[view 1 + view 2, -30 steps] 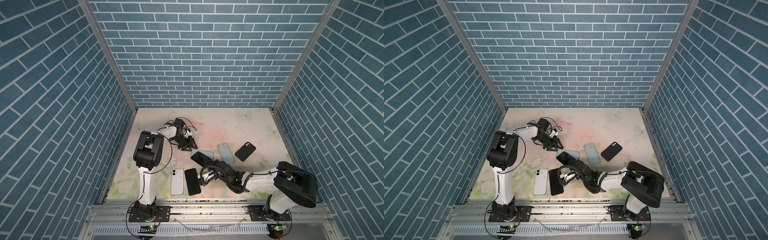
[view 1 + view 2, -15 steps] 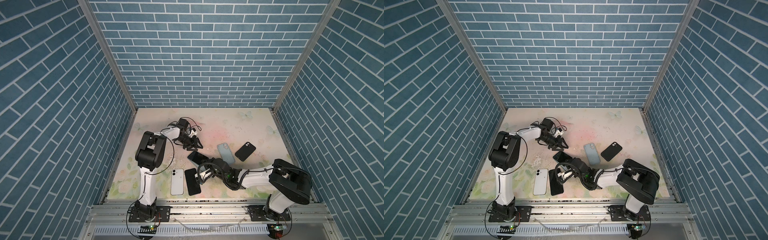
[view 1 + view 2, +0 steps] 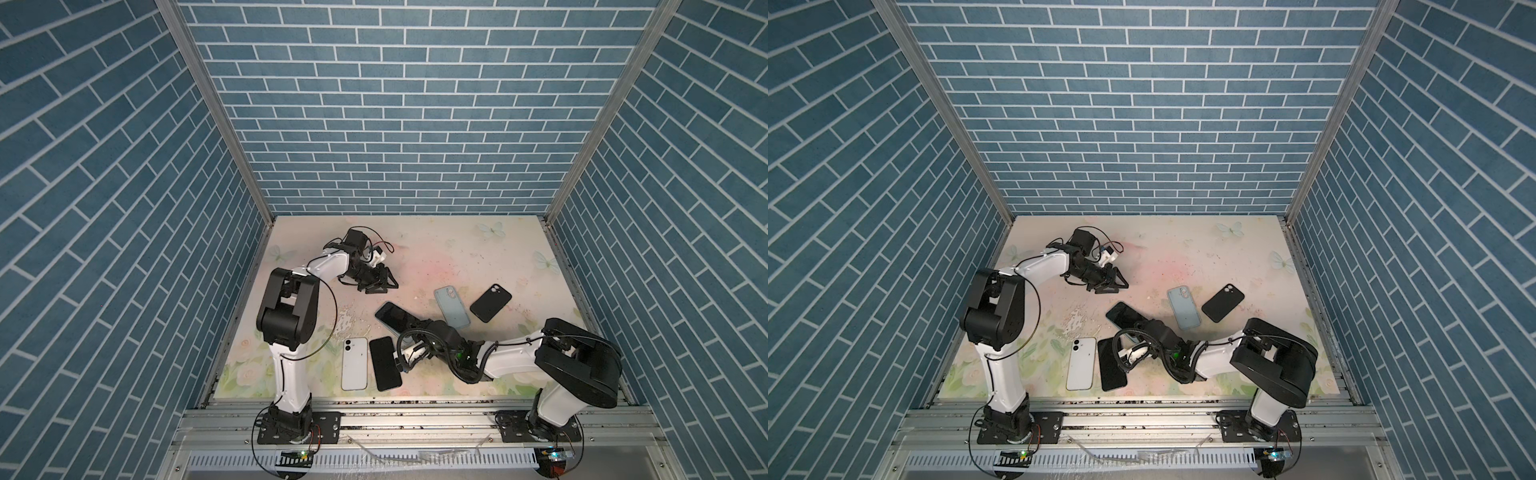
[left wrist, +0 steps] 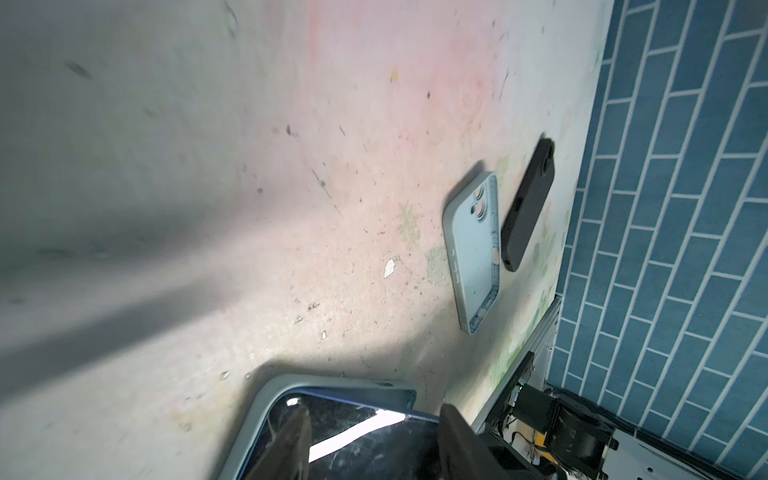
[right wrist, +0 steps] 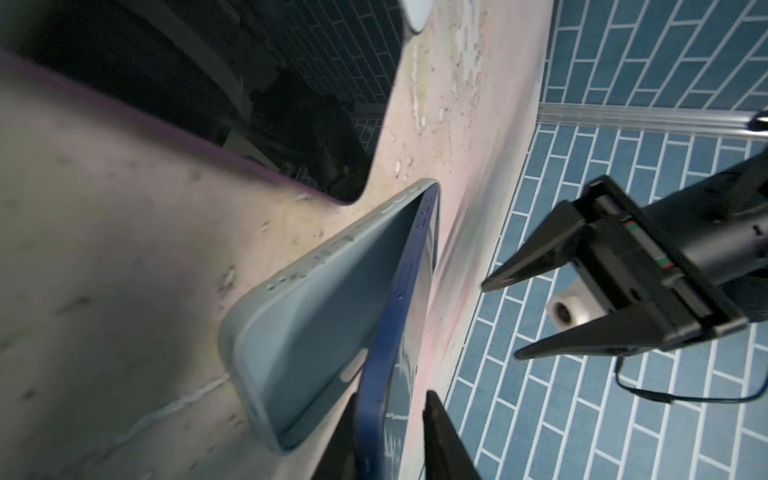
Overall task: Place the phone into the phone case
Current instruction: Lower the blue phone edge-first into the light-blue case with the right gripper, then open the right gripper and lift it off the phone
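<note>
Phone (image 5: pixel 401 299): half in the case (image 5: pixel 324 299), one long edge tilted up.
My right claw (image 5: pixel 391 401): parted, straddling that raised edge, not pinching.
Next: I'd press the edge down evenly, not sideways, lest the case slide.
My left claw (image 5: pixel 500 321): spread, empty.

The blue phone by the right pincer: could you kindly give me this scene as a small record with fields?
Phone: dark blue slab phone, tilted, partly seated in the case
Case: grey-blue soft phone case, lying on the floral table mat
Right pincer: jaws straddle the phone's raised edge; grip unclear
Left pincer: open, empty, apart from the phone
Spares: light blue empty case, black case, white phone, black phone
</note>
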Tool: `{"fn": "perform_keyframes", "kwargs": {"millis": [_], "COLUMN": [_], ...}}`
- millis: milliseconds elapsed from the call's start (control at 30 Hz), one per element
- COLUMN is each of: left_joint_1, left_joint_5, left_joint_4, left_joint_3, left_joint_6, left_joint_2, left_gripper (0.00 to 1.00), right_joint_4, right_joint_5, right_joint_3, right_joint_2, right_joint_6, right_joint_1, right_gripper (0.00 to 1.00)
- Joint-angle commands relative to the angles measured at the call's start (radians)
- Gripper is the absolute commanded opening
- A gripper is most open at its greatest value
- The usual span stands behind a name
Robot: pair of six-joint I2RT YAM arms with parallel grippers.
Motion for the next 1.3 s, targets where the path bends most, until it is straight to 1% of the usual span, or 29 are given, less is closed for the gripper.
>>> {"fn": "perform_keyframes", "kwargs": {"millis": [0, 67, 167, 267, 433, 533, 600, 700, 733, 767, 800, 833, 900, 1000, 1033, 1067, 1100, 1133, 1200, 1267], "left_joint_1": [0.05, 0.063, 0.064, 0.064, 0.064, 0.064, 0.064, 0.065, 0.065, 0.064, 0.064, 0.064, 0.062, 0.058, 0.054, 0.048, 0.042, 0.033, 0.009, -0.016], "left_joint_5": [-0.001, 0.0, -0.032, -0.049, -0.068, -0.071, -0.071, -0.084, -0.089, -0.092, -0.093, -0.093, -0.094, -0.107, -0.115, -0.12, -0.126, -0.137, -0.153, -0.156], "left_joint_4": [0.023, 0.008, -0.052, -0.078, -0.096, -0.101, -0.101, -0.101, -0.102, -0.103, -0.105, -0.107, -0.109, -0.118, -0.124, -0.124, -0.127, -0.132, -0.142, -0.148], "left_joint_3": [-0.021, -0.022, -0.008, -0.004, -0.005, -0.004, -0.002, -0.009, -0.01, -0.011, -0.013, -0.013, -0.016, -0.022, -0.025, -0.033, -0.039, -0.044, -0.044, -0.042], "left_joint_6": [-0.007, 0.0, 0.027, 0.036, 0.047, 0.05, 0.05, 0.054, 0.056, 0.058, 0.06, 0.06, 0.064, 0.068, 0.072, 0.075, 0.078, 0.083, 0.09, 0.093], "left_joint_2": [-0.031, -0.03, -0.011, 0.0, 0.002, 0.006, 0.007, -0.004, -0.008, -0.01, -0.01, -0.009, -0.004, 0.001, 0.002, -0.001, -0.004, -0.005, -0.001, 0.01], "left_gripper": [0.52, 0.52, 0.52, 0.52, 0.52, 0.52, 0.52, 0.52, 0.52, 0.52, 0.52, 0.52, 0.52, 0.52, 0.52, 0.52, 0.52, 0.52, 0.53, 0.53], "right_joint_4": [0.014, 0.017, 0.017, 0.018, 0.015, -0.037, -0.093, -0.252, -0.322, -0.401, -0.454, -0.474, -0.542, -0.691, -0.723, -0.757, -0.814, -0.92, -1.133, -1.27], "right_joint_5": [0.017, 0.021, 0.027, 0.04, 0.078, 0.079, 0.063, 0.002, -0.04, -0.085, -0.127, -0.155, -0.186, -0.275, -0.281, -0.25, -0.176, -0.101, -0.104, -0.139], "right_joint_3": [-0.01, -0.015, -0.024, -0.038, -0.094, -0.13, -0.144, -0.141, -0.131, -0.112, -0.099, -0.088, -0.043, 0.062, 0.102, 0.148, 0.198, 0.275, 0.425, 0.526], "right_joint_2": [-0.014, -0.016, -0.019, -0.029, -0.079, -0.143, -0.196, -0.316, -0.362, -0.407, -0.442, -0.478, -0.535, -0.576, -0.572, -0.561, -0.546, -0.517, -0.449, -0.395], "right_joint_6": [0.025, 0.031, 0.039, 0.048, 0.08, 0.102, 0.141, 0.247, 0.31, 0.37, 0.441, 0.547, 0.73, 0.979, 1.098, 1.231, 1.344, 1.486, 1.653, 1.789], "right_joint_1": [0.0, 0.004, 0.008, 0.016, 0.032, 0.038, 0.038, 0.034, 0.028, 0.017, 0.006, -0.01, -0.045, -0.108, -0.128, -0.15, -0.157, -0.171, -0.209, -0.235], "right_gripper": [0.38, 0.46, 0.57, 0.64, 0.68, 0.7, 0.72, 0.76, 0.78, 0.78, 0.82, 0.84, 0.85, 0.85, 0.85, 0.84, 0.85, 0.88, 0.88, 0.89]}}
